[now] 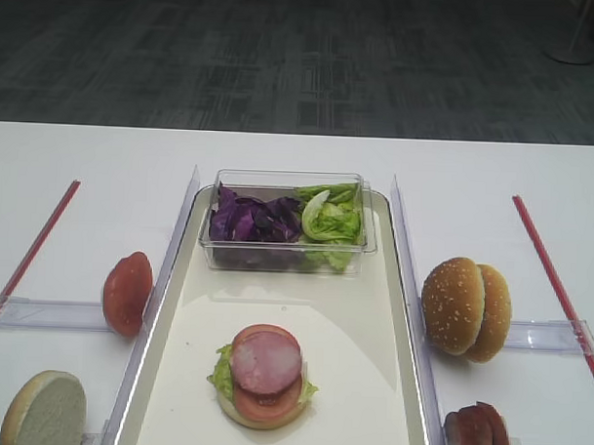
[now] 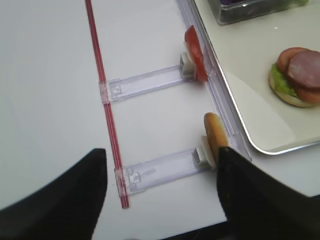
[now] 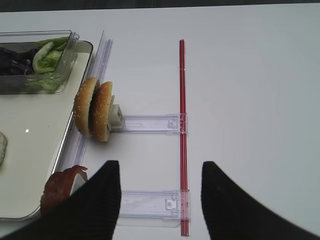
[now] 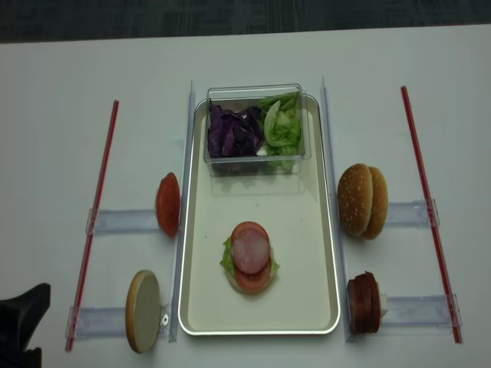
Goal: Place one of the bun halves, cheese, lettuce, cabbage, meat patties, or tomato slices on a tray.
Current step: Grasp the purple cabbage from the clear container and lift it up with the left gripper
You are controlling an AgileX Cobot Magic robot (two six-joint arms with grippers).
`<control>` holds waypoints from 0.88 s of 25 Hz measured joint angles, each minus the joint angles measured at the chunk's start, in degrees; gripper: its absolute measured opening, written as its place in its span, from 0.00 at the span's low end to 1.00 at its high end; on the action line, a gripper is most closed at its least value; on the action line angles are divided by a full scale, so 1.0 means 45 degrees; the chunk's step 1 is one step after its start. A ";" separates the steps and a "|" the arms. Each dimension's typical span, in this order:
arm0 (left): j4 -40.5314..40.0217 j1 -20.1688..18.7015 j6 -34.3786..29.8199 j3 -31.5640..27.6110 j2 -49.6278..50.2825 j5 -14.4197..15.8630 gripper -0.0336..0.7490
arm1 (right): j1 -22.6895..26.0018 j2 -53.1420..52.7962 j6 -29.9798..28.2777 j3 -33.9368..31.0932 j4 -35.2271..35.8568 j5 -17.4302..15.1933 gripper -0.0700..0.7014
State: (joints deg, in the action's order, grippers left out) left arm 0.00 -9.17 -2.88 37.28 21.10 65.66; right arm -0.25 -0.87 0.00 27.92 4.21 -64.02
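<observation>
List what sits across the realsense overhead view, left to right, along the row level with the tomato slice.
Left red strip → tomato slice → tray → bun pair → right red strip.

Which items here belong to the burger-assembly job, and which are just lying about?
Job:
- tray
- stacked bun base
- bun halves
- pale bun half
- tomato slices
- meat patties
- cabbage
- lettuce

Lying about:
- red strips
- clear holders
</observation>
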 joint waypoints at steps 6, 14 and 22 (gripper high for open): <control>0.0000 -0.0873 -0.0253 0.0663 0.1559 -0.0237 0.62 | 0.0000 0.0000 0.0000 0.0000 0.0000 0.0000 0.61; -0.0105 -0.2180 -0.0283 0.1909 0.3856 -0.0623 0.62 | 0.0000 0.0000 0.0000 0.0000 0.0000 0.0000 0.61; -0.0166 -0.2958 -0.0283 0.2894 0.6358 -0.0897 0.62 | 0.0000 0.0000 0.0000 0.0000 0.0000 0.0000 0.61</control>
State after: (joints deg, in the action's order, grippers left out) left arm -0.75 -22.49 -4.15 50.31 49.71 61.62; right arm -0.25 -0.87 0.00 27.92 4.21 -64.02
